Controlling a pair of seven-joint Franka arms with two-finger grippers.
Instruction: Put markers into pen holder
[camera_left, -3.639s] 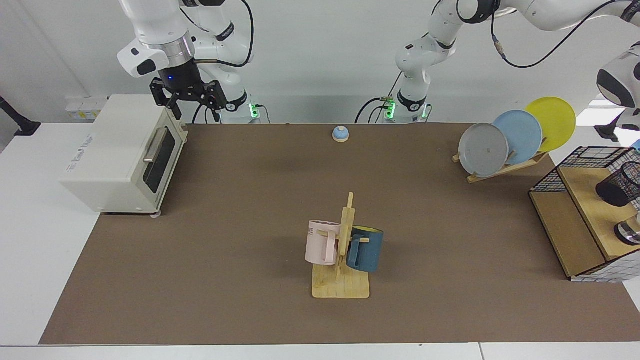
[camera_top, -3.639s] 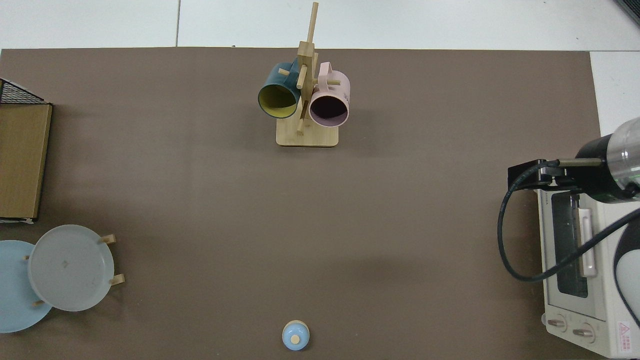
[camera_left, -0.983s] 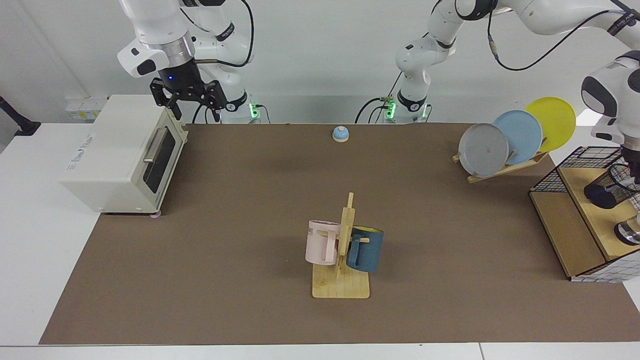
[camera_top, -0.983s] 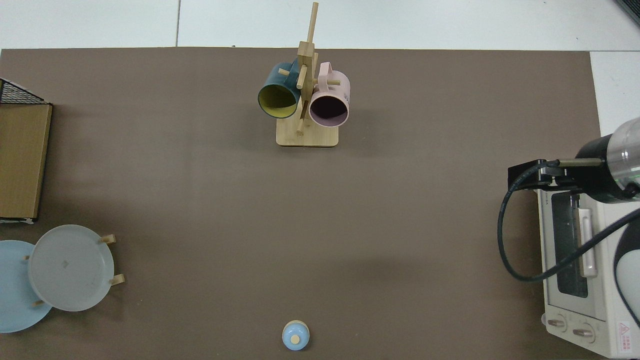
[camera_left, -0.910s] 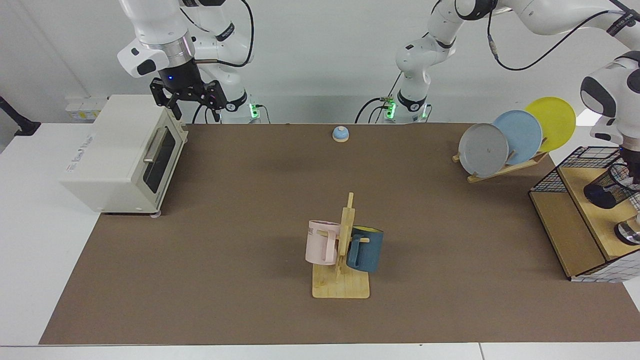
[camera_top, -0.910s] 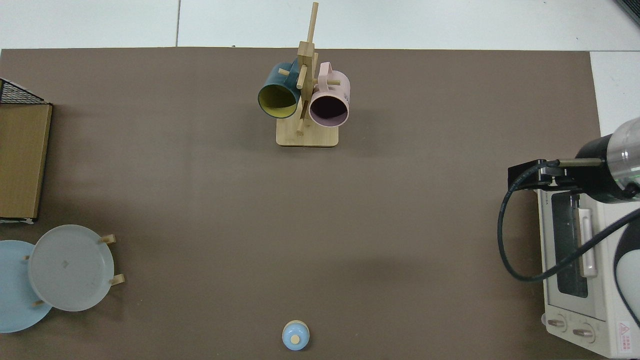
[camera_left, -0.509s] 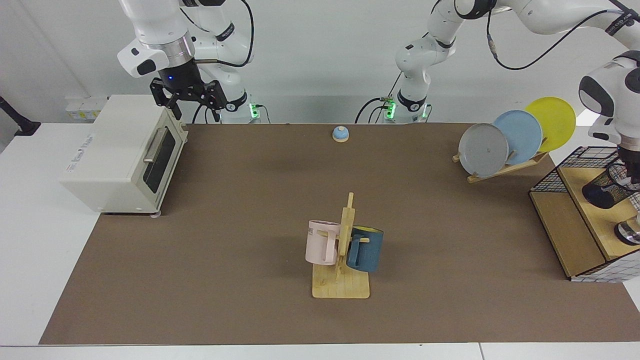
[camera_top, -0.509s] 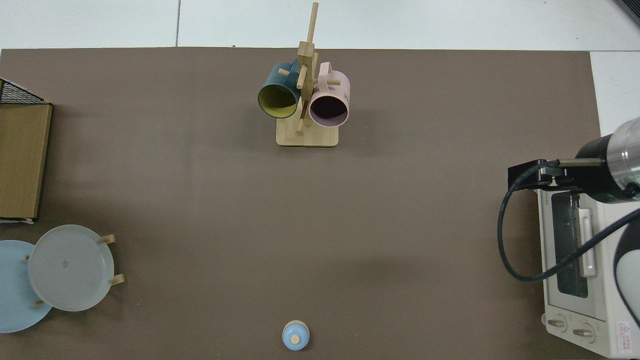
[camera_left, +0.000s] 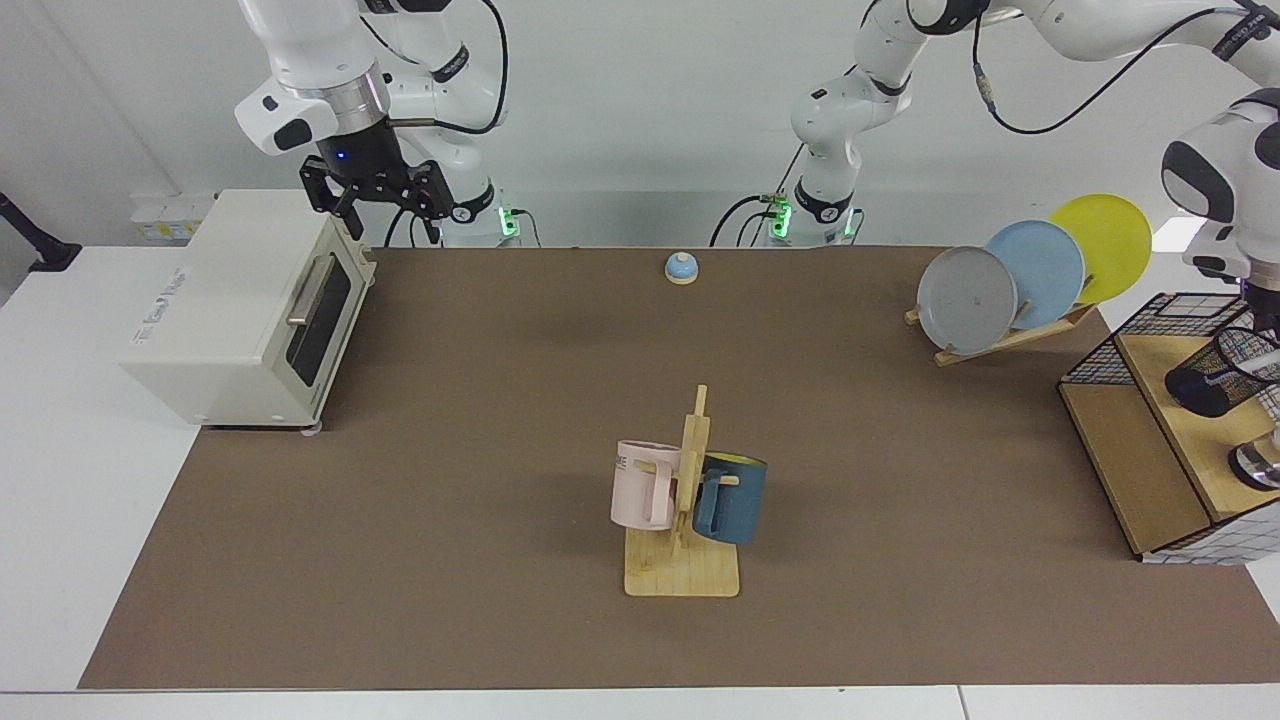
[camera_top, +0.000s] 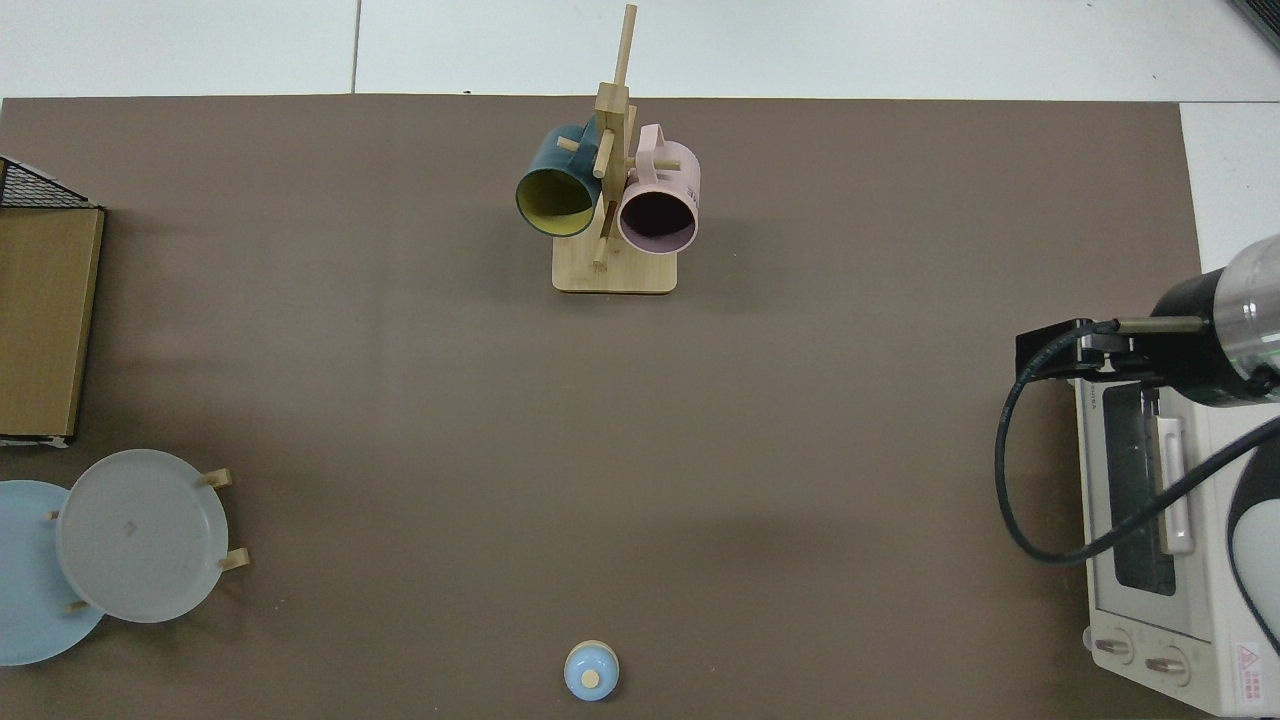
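Observation:
The black wire-mesh pen holder (camera_left: 1212, 378) lies tilted on the wooden shelf (camera_left: 1180, 420) at the far right of the facing view. Its closed end points toward the table's middle. My left gripper (camera_left: 1268, 318) hangs right above the holder's mouth, mostly cut off by the frame edge. A white marker shows in the holder in the facing view. My right gripper (camera_left: 390, 220) waits open and empty above the toaster oven's (camera_left: 240, 300) front corner. In the top view this right gripper (camera_top: 1050, 350) shows at the right edge.
A mug tree (camera_left: 685, 500) with a pink and a blue mug stands mid-table. A plate rack (camera_left: 1020, 280) holds three plates near the shelf. A small blue bell (camera_left: 681, 267) sits at the far edge. A shiny metal round object (camera_left: 1258, 465) rests on the shelf.
The left arm's wrist has come down over the shelf, and the pen holder has shifted slightly toward the table's middle. The right arm has not moved.

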